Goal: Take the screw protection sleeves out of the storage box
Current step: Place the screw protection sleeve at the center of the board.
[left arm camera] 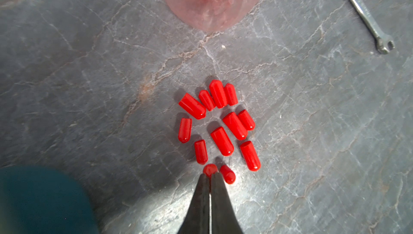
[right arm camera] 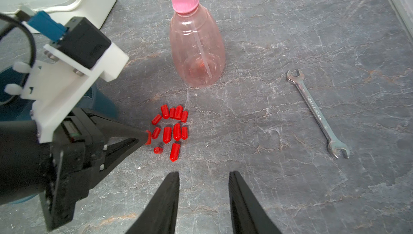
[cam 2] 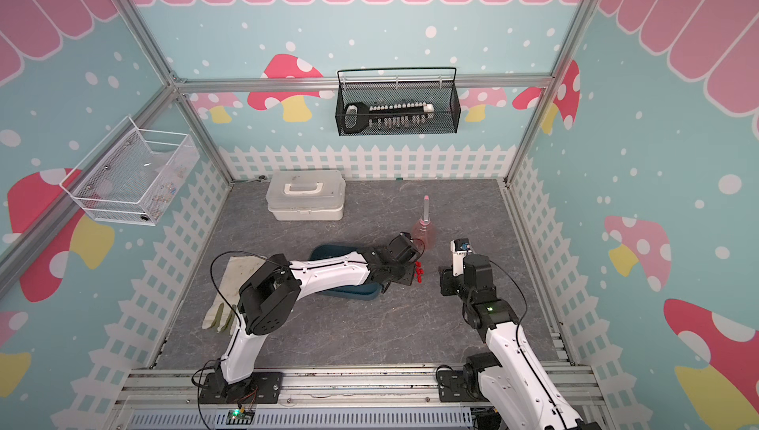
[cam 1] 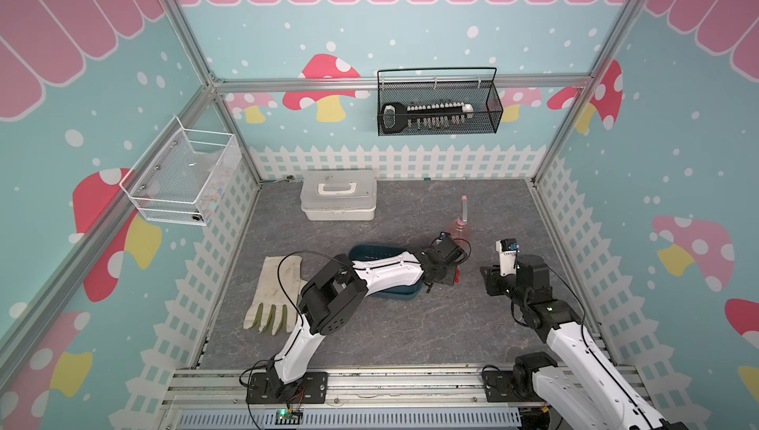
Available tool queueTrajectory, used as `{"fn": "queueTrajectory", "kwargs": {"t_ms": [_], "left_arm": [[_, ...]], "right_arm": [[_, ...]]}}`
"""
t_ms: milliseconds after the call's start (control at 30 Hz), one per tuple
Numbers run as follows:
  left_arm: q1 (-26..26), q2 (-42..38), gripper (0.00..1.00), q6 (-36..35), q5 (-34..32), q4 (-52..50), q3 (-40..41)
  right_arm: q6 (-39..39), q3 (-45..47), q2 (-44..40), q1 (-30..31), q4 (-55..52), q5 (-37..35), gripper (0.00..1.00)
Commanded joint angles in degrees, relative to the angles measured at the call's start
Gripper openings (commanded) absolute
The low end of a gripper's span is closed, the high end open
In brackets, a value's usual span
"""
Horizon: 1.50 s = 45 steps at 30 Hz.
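Note:
Several red screw protection sleeves (left arm camera: 221, 121) lie in a cluster on the grey table, outside the storage box; the cluster also shows in the right wrist view (right arm camera: 172, 127) and in a top view (cam 2: 419, 272). The dark teal storage box (cam 1: 369, 251) sits just left of them, largely covered by my left arm, and its inside is hidden. My left gripper (left arm camera: 209, 176) hangs low at the near edge of the cluster, shut on one red sleeve (left arm camera: 210, 169) at its tips. My right gripper (right arm camera: 203, 173) stands open to the right of the cluster, with nothing between its fingers.
A pink spray bottle (right arm camera: 196, 43) stands just behind the sleeves. A steel wrench (right arm camera: 317, 112) lies to their right. A white lidded case (cam 1: 339, 196) sits at the back. A work glove (cam 1: 275, 296) lies left of the box. Wire baskets hang on the walls.

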<state>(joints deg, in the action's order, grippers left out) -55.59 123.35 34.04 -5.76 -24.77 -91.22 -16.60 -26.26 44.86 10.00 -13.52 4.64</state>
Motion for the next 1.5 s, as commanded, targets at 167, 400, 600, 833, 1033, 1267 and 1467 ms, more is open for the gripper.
{"fn": "queueTrajectory", "kwargs": {"t_ms": [167,400,600,833,1033,1267,1467], "left_arm": [[-0.1,2.3,0.07,-1.0,-1.5,-3.6,-2.0],[-0.3,4.2,0.08,-1.3,-1.7,-6.0,-4.4],[-0.4,4.5,0.08,-1.4,-2.2,-6.7,-4.8],[-0.7,3.7,0.08,-1.7,-3.3,-6.8,-4.4],[-1.1,3.0,0.11,-2.1,-4.3,-6.8,-3.8],[-1.1,1.9,0.15,-2.2,-5.2,-6.7,-2.4],[-1.1,0.9,0.19,-2.2,-6.4,-6.5,-1.3]], "right_arm": [[-0.4,0.7,0.1,-1.0,0.8,0.8,0.41],[-0.4,0.6,0.6,-1.0,1.1,1.1,0.41],[-0.4,0.6,0.7,-1.2,1.2,1.2,0.41],[-0.4,0.6,0.7,-1.3,1.2,1.4,0.41],[-0.4,0.5,0.8,-1.3,1.2,1.3,0.41],[-0.4,0.5,1.3,-1.4,1.3,1.6,0.41],[-0.4,0.5,1.2,-1.4,1.4,1.6,0.41]]}}
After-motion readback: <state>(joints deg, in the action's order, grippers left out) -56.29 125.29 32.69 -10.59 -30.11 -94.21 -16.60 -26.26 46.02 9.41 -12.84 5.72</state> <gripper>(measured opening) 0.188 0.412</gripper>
